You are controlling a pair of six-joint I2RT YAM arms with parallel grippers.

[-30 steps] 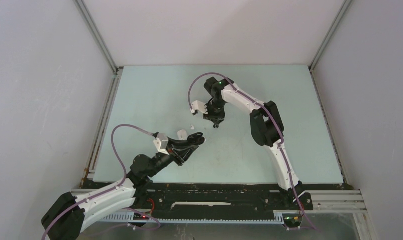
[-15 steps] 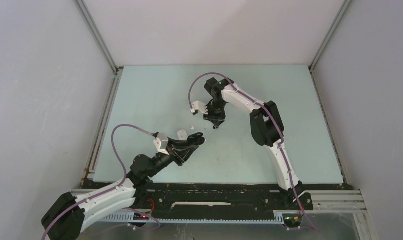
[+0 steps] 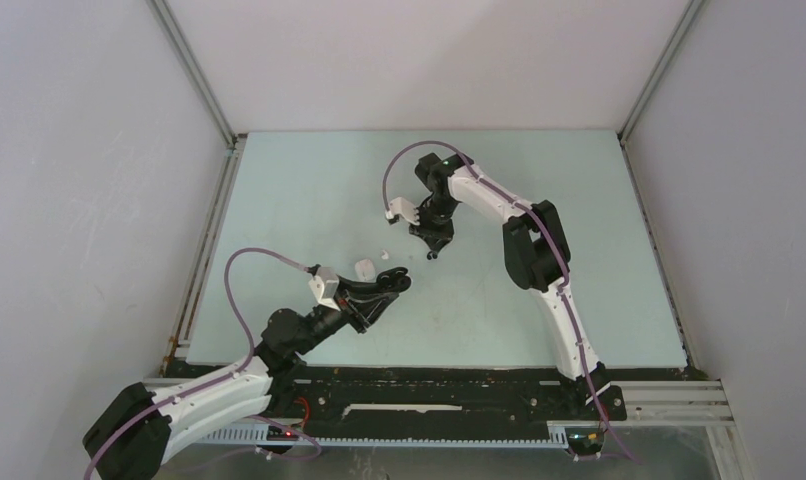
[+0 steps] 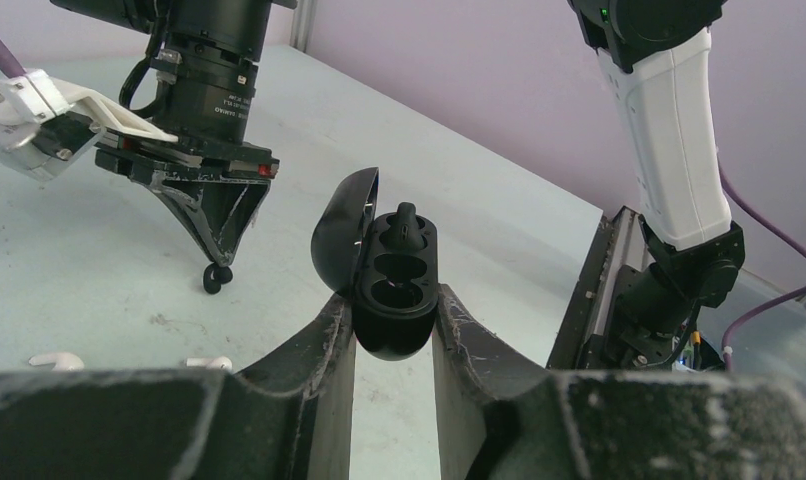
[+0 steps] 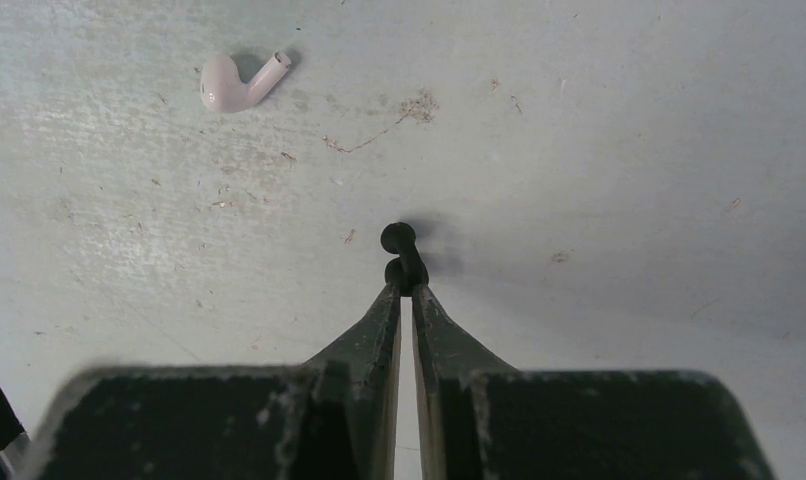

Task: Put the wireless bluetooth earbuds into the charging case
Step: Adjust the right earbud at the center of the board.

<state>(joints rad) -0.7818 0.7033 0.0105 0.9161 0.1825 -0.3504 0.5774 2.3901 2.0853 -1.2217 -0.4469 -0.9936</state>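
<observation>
My left gripper is shut on an open black charging case, holding it lid-up well above the table. One black earbud sits in the case's far slot and the near slot is empty. My right gripper is shut on a second black earbud, pinched at the fingertips and hanging just above the table, a little beyond and to the right of the case. That earbud also shows in the left wrist view. A white earbud lies loose on the table.
Two white earbuds lie on the table left of the case. A white rounded object, seemingly a white case, lies beside my left wrist. The pale green table is walled on three sides.
My right arm has shifted slightly to the right and its wrist has turned a little, still holding the black earbud. The left arm and the case have not moved.
</observation>
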